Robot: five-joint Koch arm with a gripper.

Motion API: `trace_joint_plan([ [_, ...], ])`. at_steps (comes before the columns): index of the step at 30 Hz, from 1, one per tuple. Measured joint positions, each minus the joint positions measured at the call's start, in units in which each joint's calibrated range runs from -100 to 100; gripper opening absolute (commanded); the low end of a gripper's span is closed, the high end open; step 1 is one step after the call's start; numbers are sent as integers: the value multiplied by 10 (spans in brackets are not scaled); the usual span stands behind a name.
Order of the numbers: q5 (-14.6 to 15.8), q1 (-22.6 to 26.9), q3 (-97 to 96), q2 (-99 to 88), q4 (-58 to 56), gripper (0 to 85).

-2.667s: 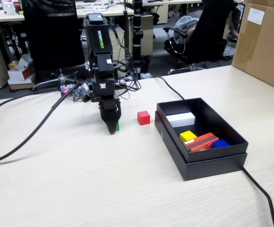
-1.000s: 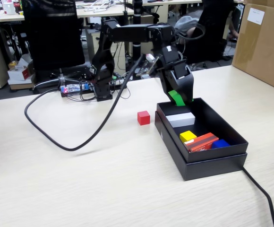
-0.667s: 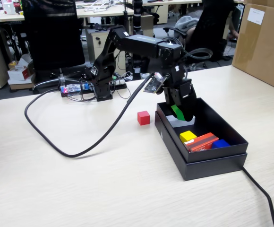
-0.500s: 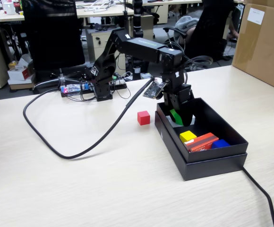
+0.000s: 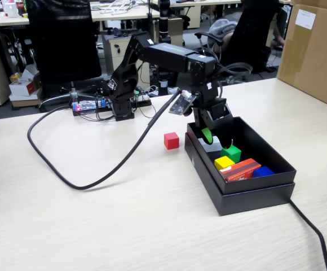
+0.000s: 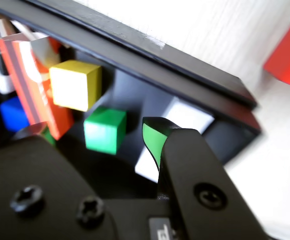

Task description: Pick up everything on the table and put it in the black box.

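Now the green cube [image 5: 231, 153] lies inside the black box [image 5: 276, 171] beside the yellow cube [image 5: 224, 162]. Just above, the gripper [image 5: 214, 134] hangs with jaws open and empty, arm stretched forward, wrist bent downward. The red cube [image 5: 171, 140] stays on the tabletop [image 5: 124, 226].

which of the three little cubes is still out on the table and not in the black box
The red cube. It sits on the table just outside the black box, while the green cube and yellow cube lie inside.

Black arm [image 5: 169, 56], green-padded fingers [image 6: 153, 140]
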Motion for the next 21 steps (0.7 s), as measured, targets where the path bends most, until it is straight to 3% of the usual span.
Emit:
trace_joint_plan([
  [11, -16, -15, -115, -348, 0, 441],
  [21, -21, -31, -383, -601, -16, 484],
])
